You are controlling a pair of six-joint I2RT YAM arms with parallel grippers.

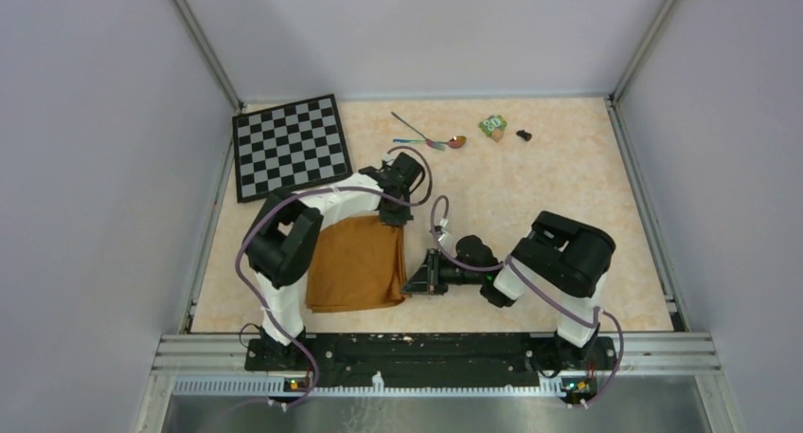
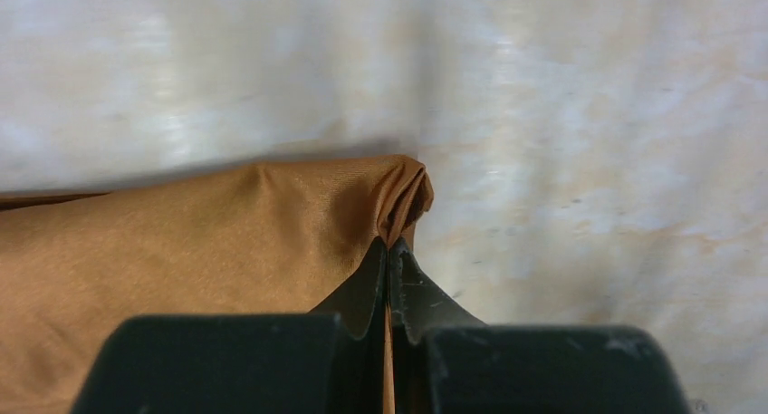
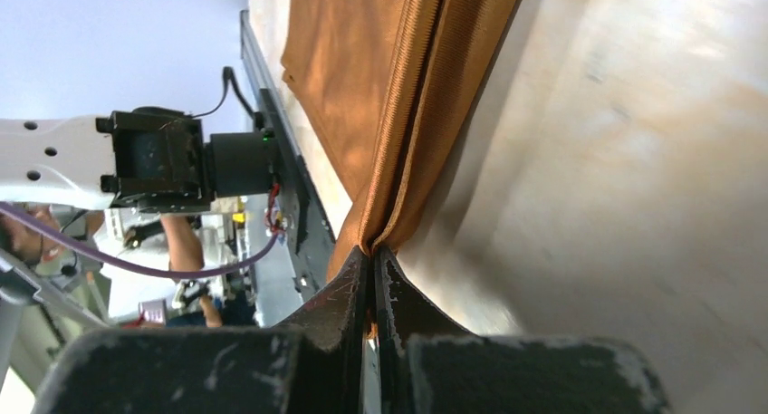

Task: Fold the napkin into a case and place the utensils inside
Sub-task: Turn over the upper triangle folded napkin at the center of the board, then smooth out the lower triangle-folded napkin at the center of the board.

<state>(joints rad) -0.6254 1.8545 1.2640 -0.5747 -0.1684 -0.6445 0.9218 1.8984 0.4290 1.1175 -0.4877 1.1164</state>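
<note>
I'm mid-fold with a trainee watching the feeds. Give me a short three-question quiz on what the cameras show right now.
1. True or false: the utensils already lie inside the napkin.
2. Pick one: what do the left fingers pinch? A nothing; B a corner of the napkin; C a utensil handle.
3. Fill the gap: the right fingers are ____ on the napkin's folded edge.

Key: 1 false, they lie apart from it at the far side; 2 B; 3 shut.
</note>
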